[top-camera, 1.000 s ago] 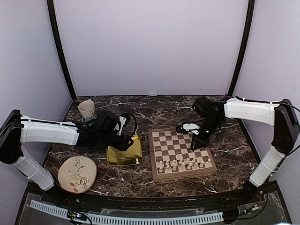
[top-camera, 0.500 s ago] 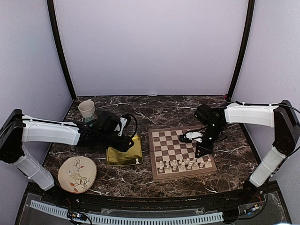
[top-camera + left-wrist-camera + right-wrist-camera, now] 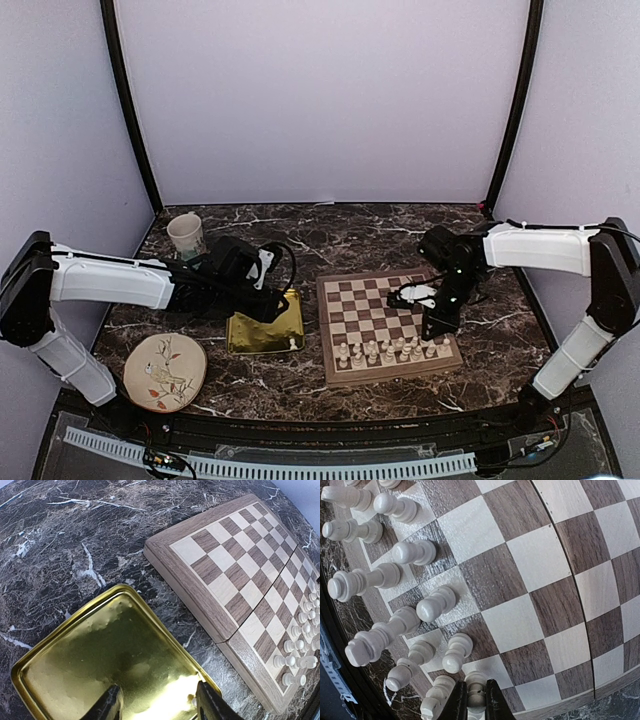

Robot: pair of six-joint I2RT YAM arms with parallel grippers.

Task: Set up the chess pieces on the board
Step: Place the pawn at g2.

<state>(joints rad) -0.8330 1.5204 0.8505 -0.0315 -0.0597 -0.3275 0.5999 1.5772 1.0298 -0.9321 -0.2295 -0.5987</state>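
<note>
Two rows of chess pieces (image 3: 390, 350) stand crowded at the chessboard (image 3: 324, 335) near edge. Right gripper (image 3: 475, 700) is clenched on one cream piece (image 3: 476, 680) over the corner squares. A skewed drop or wide finger spread could topple its neighbours. Left gripper (image 3: 157, 702) hangs half-spread and empty over the gold tray (image 3: 65, 670).

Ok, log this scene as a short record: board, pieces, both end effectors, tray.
board: flat on the marble table, right of the gold tray
chess pieces: cream, standing in the board's near rows
right end effector: shut on a chess piece near the board's right edge
left end effector: open over the tray, holding nothing
also present: bird plate, cup
</note>
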